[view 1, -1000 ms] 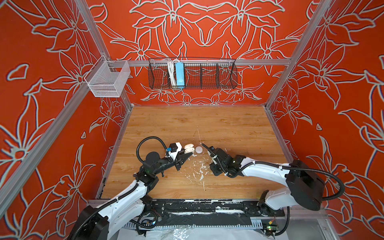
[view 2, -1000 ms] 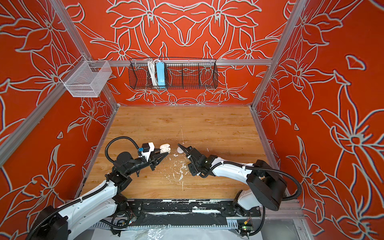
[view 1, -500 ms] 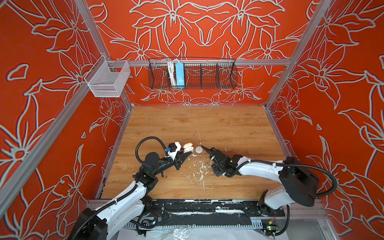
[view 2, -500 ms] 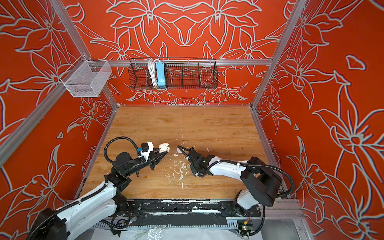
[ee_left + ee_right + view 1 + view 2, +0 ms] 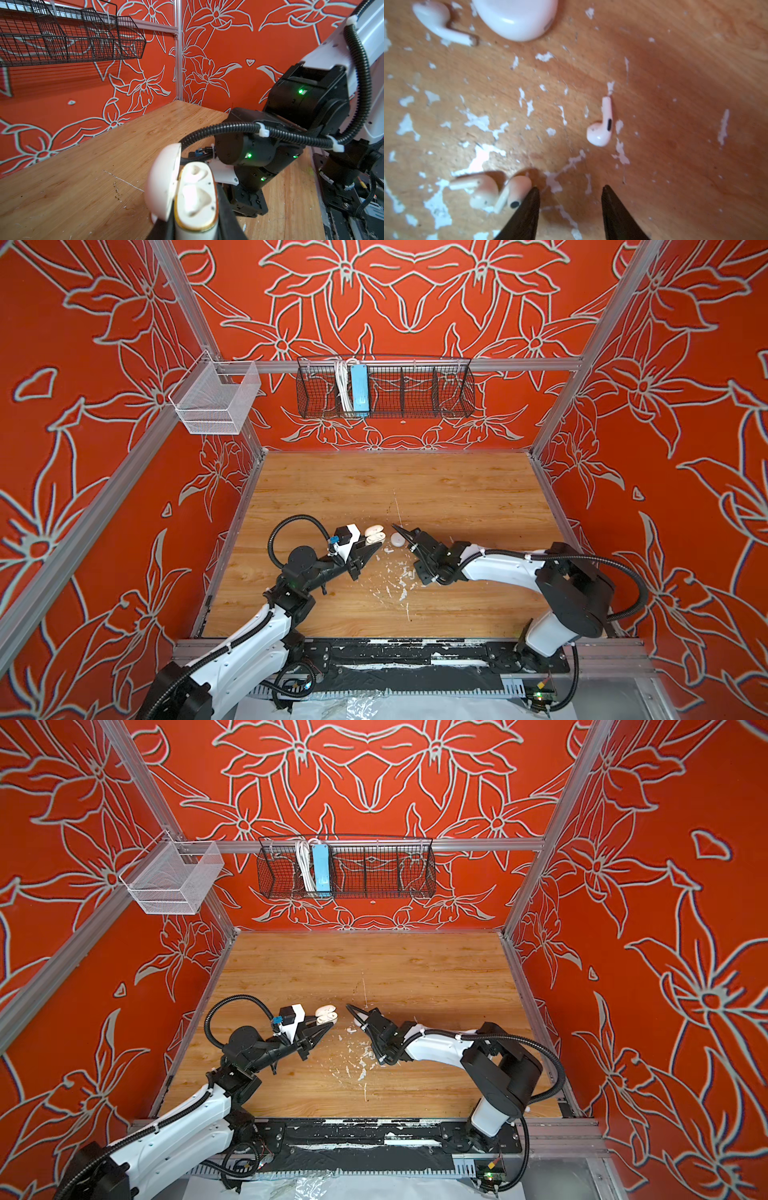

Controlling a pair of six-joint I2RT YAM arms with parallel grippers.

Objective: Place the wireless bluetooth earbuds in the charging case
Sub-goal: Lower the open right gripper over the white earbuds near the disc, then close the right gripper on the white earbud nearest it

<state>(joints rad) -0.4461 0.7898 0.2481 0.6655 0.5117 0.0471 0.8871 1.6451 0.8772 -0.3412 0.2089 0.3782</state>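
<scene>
Right arm's elbow has swung inward; it stretches low over the surface, right pincer apart, empty. Just beside it lie paired earbuds, a single earbud slightly beyond it, and farther still the left pincer clamps the open charging case.

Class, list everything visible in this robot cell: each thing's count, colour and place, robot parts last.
earbuds: four, white, loose on the table
open charging case: one, white, held by the left tool
closed case: one, white, on the table
paint flecks: many, white, on the table
table: one, wood-brown, cell floor
wire basket: one, black, back wall
power strip: one, blue, in the wire basket
cable: one, white, beside the power strip
mesh basket: one, white, left wall
left tool: one, black, shut on the open charging case
right tool: one, black, open, over the table
</scene>
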